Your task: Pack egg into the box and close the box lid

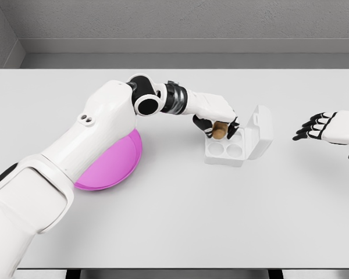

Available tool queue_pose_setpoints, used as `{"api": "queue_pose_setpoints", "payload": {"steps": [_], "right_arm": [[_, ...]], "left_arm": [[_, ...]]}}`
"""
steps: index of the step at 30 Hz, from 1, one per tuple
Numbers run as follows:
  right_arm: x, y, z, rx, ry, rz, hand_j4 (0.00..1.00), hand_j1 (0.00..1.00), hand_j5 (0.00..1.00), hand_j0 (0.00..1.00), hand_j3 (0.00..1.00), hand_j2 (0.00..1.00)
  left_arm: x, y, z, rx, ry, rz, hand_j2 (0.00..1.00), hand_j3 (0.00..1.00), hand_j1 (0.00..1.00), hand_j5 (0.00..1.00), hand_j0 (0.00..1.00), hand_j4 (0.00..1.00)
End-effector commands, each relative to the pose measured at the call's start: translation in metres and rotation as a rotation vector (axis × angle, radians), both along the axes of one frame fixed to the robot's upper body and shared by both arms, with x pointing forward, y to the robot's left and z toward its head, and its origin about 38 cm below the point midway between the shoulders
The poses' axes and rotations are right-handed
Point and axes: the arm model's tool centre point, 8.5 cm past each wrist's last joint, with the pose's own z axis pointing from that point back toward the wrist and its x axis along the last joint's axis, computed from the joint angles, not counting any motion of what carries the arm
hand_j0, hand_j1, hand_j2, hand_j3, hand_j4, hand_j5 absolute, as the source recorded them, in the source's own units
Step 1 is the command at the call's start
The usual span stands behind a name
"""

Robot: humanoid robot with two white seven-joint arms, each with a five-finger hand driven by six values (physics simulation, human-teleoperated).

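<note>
Left hand point(216, 127): clenched round the egg point(220, 131), dark fingers wrapping its upper part, held right over the back left cup of the box point(225, 150). Whether the egg already touches the cup floor I cannot tell.

Egg: brownish, small, rounded. I judge it light, smooth and brittle; it wants a soft hold on its broad sides, never a squeeze from the ends, and it should be let go only once seated, since a roll off the rim is likely.

Box: white, four cups, standing on the worktop point(174, 232) right of centre. The two front cups show bare; the back ones are partly hidden by my fingers.

Lid point(260, 129): white, hinged along the box's right side, standing open and tilted outward. I judge it thin, stiff and light; best pushed from its free upper edge, swinging leftward over the cups, once the egg sits low enough to clear.

Right hand point(315, 127): released, fingers spread, hovering above the worktop well apart from the box, on the lid's side.

Plate point(122, 165): pink, shallow, lying on the worktop beneath my left forearm, holding nothing that I can see.
</note>
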Motion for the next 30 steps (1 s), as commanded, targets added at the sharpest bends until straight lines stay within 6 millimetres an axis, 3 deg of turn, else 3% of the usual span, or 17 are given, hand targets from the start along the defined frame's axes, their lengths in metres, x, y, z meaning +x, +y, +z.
{"api": "queue_pose_setpoints", "payload": {"steps": [1,4,12,16,22,24,30], "right_arm": [[0.0,0.0,0.0,0.003,0.0,-0.003,1.0,1.0,1.0,1.0,1.0,1.0],[0.0,0.0,0.001,0.003,0.0,-0.002,1.0,1.0,1.0,1.0,1.0,1.0],[0.0,0.0,0.001,0.003,0.0,-0.002,1.0,1.0,1.0,1.0,1.0,1.0],[0.0,0.0,0.001,0.003,-0.002,-0.002,1.0,1.0,1.0,1.0,1.0,1.0],[0.0,0.0,0.001,0.002,-0.002,-0.003,1.0,1.0,1.0,1.0,1.0,1.0],[0.0,0.0,0.001,0.002,-0.002,-0.003,1.0,1.0,1.0,1.0,1.0,1.0],[0.0,0.0,0.002,0.002,-0.003,-0.002,1.0,1.0,1.0,1.0,1.0,1.0]], "left_arm": [[0.001,0.0,0.001,-0.006,0.004,0.005,0.46,0.46,0.46,0.46,0.46,0.46],[0.003,0.0,0.007,-0.006,-0.01,0.004,0.46,0.46,0.46,0.46,0.46,0.46],[0.006,0.003,0.003,0.009,-0.003,0.017,0.47,0.47,0.47,0.47,0.47,0.47],[0.006,0.003,0.004,0.006,-0.003,0.017,0.59,0.59,0.59,0.59,0.59,0.59],[0.005,0.002,0.006,-0.005,-0.003,0.012,0.95,0.95,0.95,0.95,0.95,0.95],[0.004,0.001,0.007,-0.006,-0.005,0.01,1.0,1.0,1.0,1.0,1.0,1.0],[0.005,0.002,0.011,-0.021,-0.006,0.015,1.0,1.0,1.0,1.0,1.0,1.0]]}}
